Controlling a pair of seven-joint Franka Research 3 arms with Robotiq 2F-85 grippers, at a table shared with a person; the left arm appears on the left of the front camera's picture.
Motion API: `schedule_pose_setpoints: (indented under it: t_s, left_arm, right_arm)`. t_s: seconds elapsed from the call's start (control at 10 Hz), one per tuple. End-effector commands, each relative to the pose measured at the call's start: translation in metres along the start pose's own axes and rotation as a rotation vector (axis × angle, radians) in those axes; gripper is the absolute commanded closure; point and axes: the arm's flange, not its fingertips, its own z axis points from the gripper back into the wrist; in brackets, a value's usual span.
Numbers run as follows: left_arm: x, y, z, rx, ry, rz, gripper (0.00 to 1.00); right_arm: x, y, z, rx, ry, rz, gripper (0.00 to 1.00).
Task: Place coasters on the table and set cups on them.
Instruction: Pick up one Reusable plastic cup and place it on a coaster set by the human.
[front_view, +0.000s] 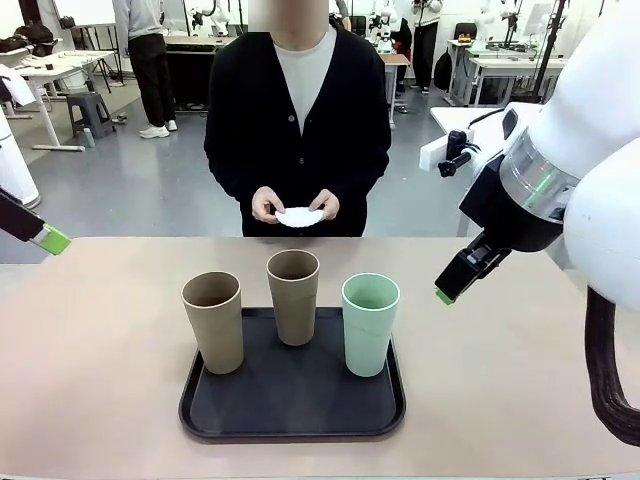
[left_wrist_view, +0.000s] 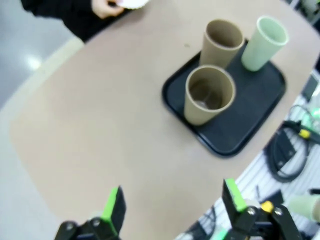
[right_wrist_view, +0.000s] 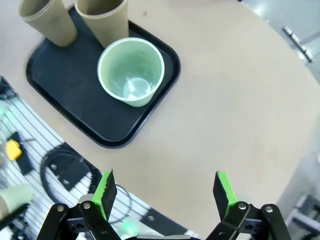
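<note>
Holding coasters (front_view: 300, 217), a person (front_view: 297, 110) faces the cups (front_view: 293, 295). Left gripper (left_wrist_view: 172, 200) and right gripper (right_wrist_view: 165, 187) hang spread. Coasters should go down flat, well apart.

We saw matte cups (front_view: 293, 297) on a smooth, dull black tray (front_view: 292, 433), a matte beige table (front_view: 90, 400), and papery white coasters (front_view: 299, 217).
</note>
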Motion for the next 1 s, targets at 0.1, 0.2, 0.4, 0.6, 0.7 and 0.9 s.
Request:
schedule_pose_setpoints:
  t_s: [0.1,0.2,0.4,0.6,0.7,0.9]
  left_arm:
    - [-0.019,0.065,-0.009,-0.347,-0.160,0.305,0.00]
    - [-0.034,0.087,-0.016,-0.515,-0.226,0.433,0.00]
    - [-0.067,0.135,-0.025,-0.614,-0.339,0.705,0.00]
    - [-0.086,0.146,-0.027,-0.582,-0.370,0.820,0.00]
    - [-0.091,0.150,-0.022,-0.567,-0.381,0.862,0.00]
    - [-0.101,0.150,-0.017,-0.577,-0.350,0.873,0.00]
  right_arm:
    - [-0.061,-0.097,-0.036,0.423,-0.102,-0.380,0.00]
    - [-0.077,-0.124,-0.046,0.556,-0.136,-0.445,0.00]
    - [-0.102,-0.156,-0.064,0.760,-0.178,-0.509,0.00]
    - [-0.120,-0.174,-0.077,0.796,-0.191,-0.581,0.00]
    - [-0.133,-0.182,-0.079,0.822,-0.225,-0.615,0.00]
    - [-0.156,-0.192,-0.078,0.819,-0.207,-0.657,0.00]
